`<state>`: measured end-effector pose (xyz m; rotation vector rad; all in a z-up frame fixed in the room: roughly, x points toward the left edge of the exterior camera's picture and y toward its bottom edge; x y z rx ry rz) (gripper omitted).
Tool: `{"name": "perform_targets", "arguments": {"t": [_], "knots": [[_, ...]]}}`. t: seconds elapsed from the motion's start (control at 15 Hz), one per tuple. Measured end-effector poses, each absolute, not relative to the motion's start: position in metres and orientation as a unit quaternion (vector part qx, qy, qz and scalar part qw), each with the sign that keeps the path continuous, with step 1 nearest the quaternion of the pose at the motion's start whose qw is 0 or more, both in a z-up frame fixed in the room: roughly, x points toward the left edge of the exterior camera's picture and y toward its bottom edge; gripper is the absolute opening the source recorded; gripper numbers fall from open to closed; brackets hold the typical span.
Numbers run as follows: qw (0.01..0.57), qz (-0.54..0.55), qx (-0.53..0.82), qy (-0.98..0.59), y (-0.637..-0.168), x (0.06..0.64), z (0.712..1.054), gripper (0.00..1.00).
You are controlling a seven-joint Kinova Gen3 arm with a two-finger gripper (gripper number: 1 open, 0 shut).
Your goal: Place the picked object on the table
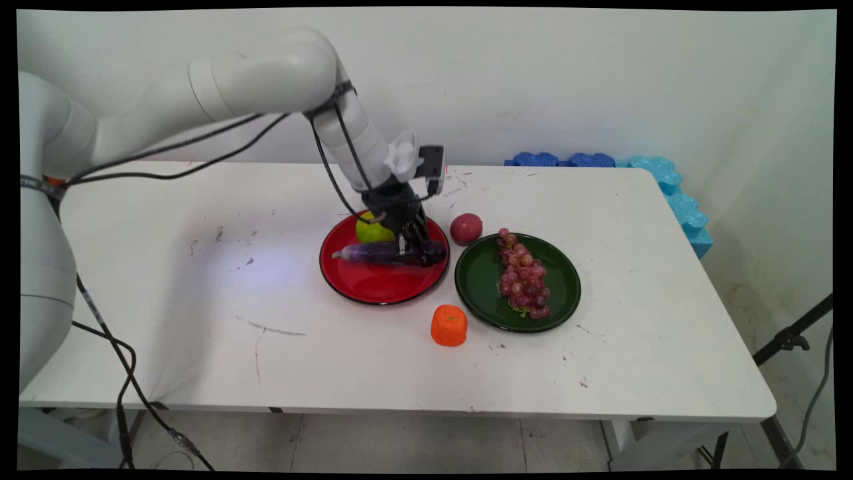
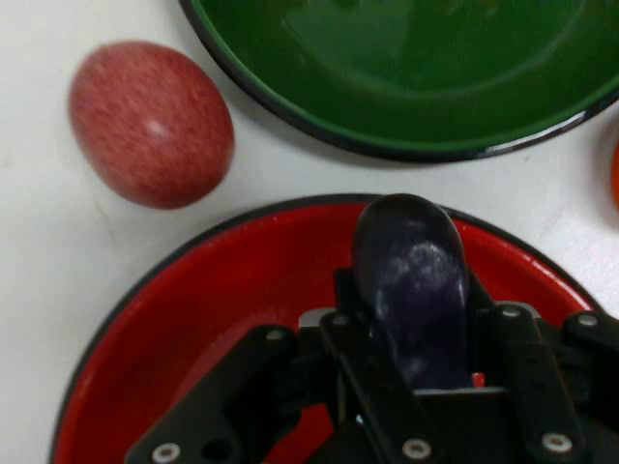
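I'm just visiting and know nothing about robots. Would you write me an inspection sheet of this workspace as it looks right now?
Surface: white table, scuffed and marked.
Job's things: purple eggplant and green apple on red plate; grapes on green plate.
Clutter: reddish fruit and orange fruit on the bare table.
Grippers: gripper shut on the eggplant over the red plate.
Cables: black cables hang from the arm.
Surroundings: white wall; blue foam pieces behind the table; black stand at right.
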<state>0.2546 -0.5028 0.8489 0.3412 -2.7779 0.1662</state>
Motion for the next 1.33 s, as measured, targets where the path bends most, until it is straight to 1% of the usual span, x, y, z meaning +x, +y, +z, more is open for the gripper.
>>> {"name": "perform_targets", "arguments": {"t": [0.2,0.4,0.53,0.73,0.87,1.0,1.2,1.33], "knots": [[0.179,0.062,0.134,-0.973,-0.495,0.249,0.891,0.0],[0.199,0.054,0.155,-0.966,-0.477,0.236,0.938,0.0],[0.21,0.042,0.176,-0.961,-0.461,0.225,0.96,0.0],[0.222,0.024,0.199,-0.954,-0.439,0.212,0.976,0.0],[0.229,0.011,0.212,-0.95,-0.422,0.203,0.978,0.0],[0.233,0.001,0.219,-0.947,-0.406,0.197,0.973,0.0],[0.233,-0.007,0.21,-0.95,-0.383,0.191,0.955,0.0],[0.228,-0.006,0.189,-0.955,-0.368,0.19,0.934,0.0]]}}
